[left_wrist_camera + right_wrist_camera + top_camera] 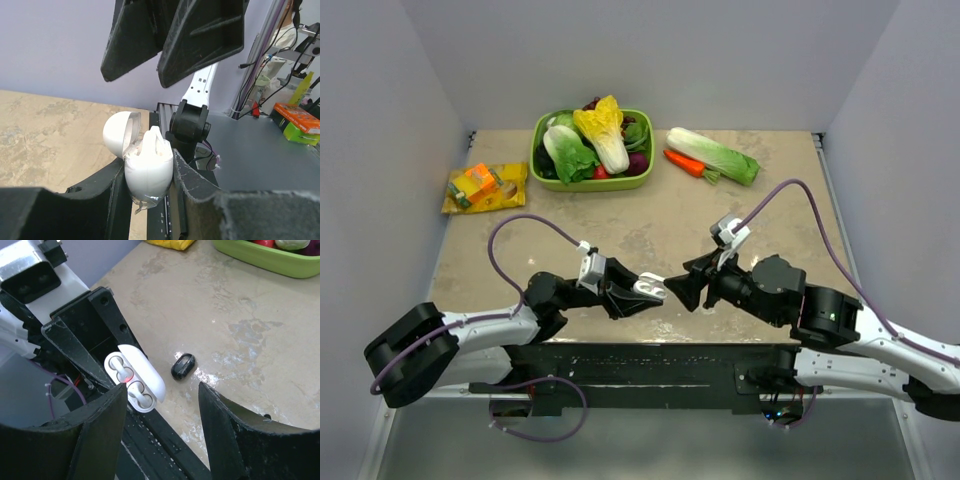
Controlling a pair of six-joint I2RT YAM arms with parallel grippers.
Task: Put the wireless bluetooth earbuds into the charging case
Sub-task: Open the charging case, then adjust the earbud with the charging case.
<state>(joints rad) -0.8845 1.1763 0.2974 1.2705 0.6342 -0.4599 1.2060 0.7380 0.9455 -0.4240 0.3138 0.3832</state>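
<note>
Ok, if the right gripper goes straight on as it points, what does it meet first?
Probably the open white case held by the left gripper, slightly off the right gripper's centre line. The black earbud on the table lies farther on; depth is hard to judge.

Charging case [135,377]: glossy white, small red dot inside. Earbud [183,366]: shiny black. Left gripper [645,290], right gripper [675,285]: matte black. Desk [650,225]: mottled beige, pale stains. Far edge: lime-green bowl [582,186], orange carrot [683,162]. Far-left corner: yellow-orange packet [485,187]. Cables [523,216]: purple.
</note>
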